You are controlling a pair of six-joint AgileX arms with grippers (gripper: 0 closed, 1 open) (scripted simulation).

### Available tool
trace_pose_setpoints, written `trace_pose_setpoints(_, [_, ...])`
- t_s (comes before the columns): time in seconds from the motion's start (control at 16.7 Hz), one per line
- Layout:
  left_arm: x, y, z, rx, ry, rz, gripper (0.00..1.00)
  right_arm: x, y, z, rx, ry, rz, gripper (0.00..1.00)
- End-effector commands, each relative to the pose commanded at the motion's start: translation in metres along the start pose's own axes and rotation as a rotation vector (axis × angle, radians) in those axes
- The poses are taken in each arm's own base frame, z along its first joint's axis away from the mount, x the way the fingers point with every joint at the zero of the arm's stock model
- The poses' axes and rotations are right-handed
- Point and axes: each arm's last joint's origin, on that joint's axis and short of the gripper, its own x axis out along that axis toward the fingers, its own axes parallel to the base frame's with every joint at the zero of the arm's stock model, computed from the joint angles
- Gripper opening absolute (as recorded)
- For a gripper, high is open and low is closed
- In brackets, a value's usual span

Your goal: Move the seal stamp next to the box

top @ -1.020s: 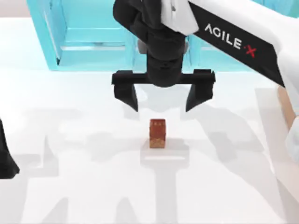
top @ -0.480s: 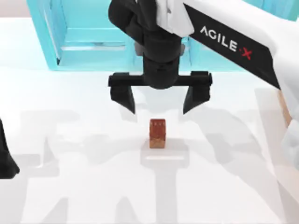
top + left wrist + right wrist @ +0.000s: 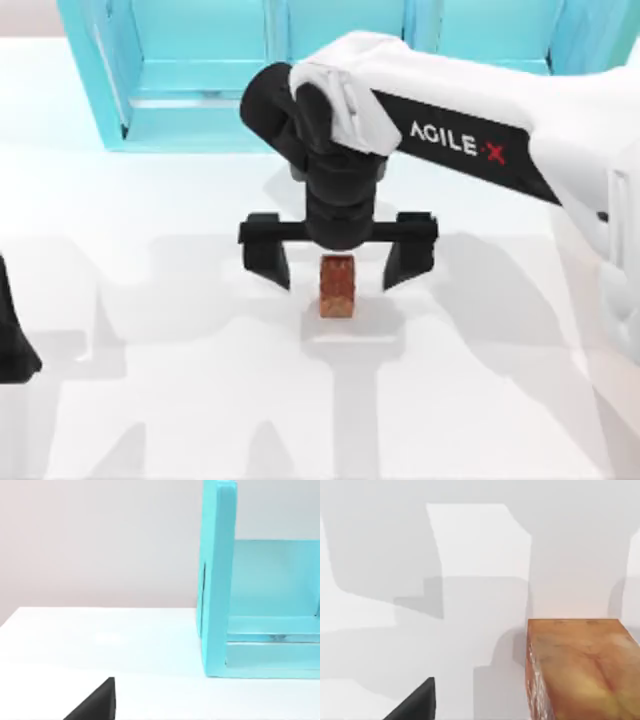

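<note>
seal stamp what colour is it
Reddish-brown to orange, with pale markings on one face; the seal stamp shows best in the right wrist view.

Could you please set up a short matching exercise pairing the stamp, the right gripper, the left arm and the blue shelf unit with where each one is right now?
Things:
1. seal stamp
2. right gripper
3. left arm
4. shelf unit

Places:
A. parked at the table's left edge
B. along the table's far side
C. upright at mid-table
D. open, fingers either side of the stamp

Pairs: 1-C, 2-D, 3-A, 4-B
</note>
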Motion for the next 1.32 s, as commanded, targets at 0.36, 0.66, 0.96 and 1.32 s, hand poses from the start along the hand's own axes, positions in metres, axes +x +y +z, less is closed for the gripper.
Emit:
trace_pose_setpoints(0.36, [0.000,0.000,0.000,0.000,0.000,0.000,1.00,0.019,-0.001,-0.003,0.000,0.003,-0.003,1.00])
trace_pose_setpoints(0.66, [0.000,0.000,0.000,0.000,0.000,0.000,1.00,0.019,-0.001,-0.003,0.000,0.003,-0.003,0.70])
trace_pose_setpoints(0.96, [0.000,0.000,0.000,0.000,0.000,0.000,1.00,0.019,-0.001,-0.003,0.000,0.003,-0.003,0.32])
trace_pose_setpoints(1.32, [0.000,0.000,0.000,0.000,0.000,0.000,1.00,0.019,-0.001,-0.003,0.000,0.003,-0.003,0.00])
